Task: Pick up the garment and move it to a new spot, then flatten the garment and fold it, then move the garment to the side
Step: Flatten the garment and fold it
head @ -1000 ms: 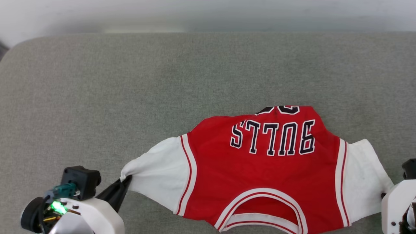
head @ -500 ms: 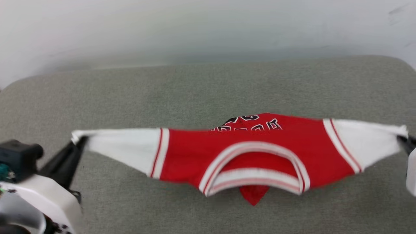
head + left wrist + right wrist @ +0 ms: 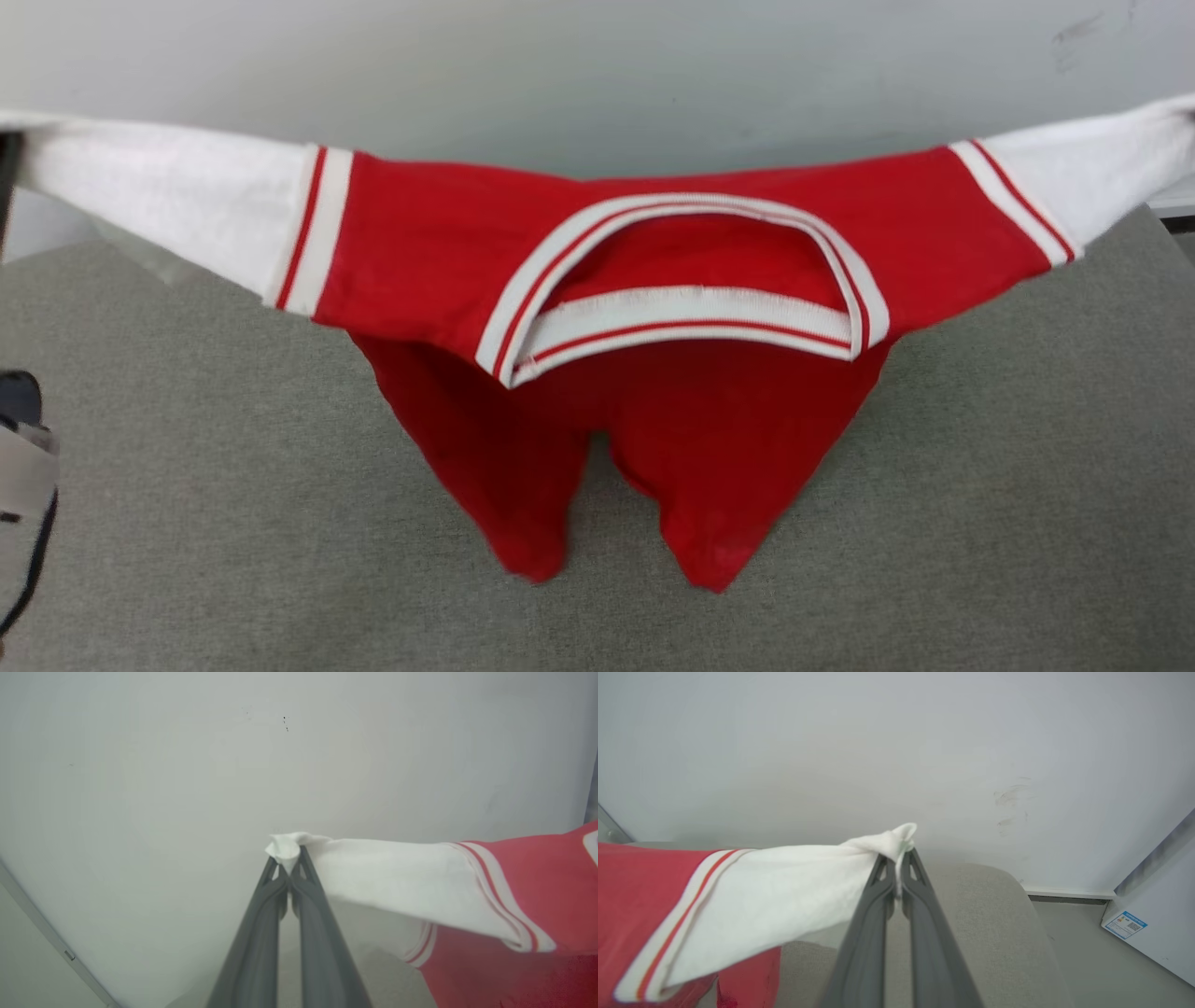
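The garment [image 3: 439, 252], a red shirt with white sleeves and red-and-white striped trim, hangs stretched wide in the air above the grey cushion [image 3: 980, 485]. Its collar faces me and its two red lower points dangle down to the cushion. My left gripper [image 3: 286, 861] is shut on the tip of one white sleeve [image 3: 397, 882]. My right gripper [image 3: 897, 856] is shut on the tip of the other white sleeve [image 3: 784, 896]. The lettering is hidden.
A pale wall [image 3: 597, 75] rises close behind the cushion. Beyond the cushion's right end, the right wrist view shows grey floor [image 3: 1087, 952] and a white cabinet [image 3: 1157, 914] with a blue label. Part of my left arm [image 3: 19, 485] sits at the head view's left edge.
Both grippers have lifted the shirt by its sleeves from lying flat on the cushion to hanging in the air. The head camera has tilted up as well.
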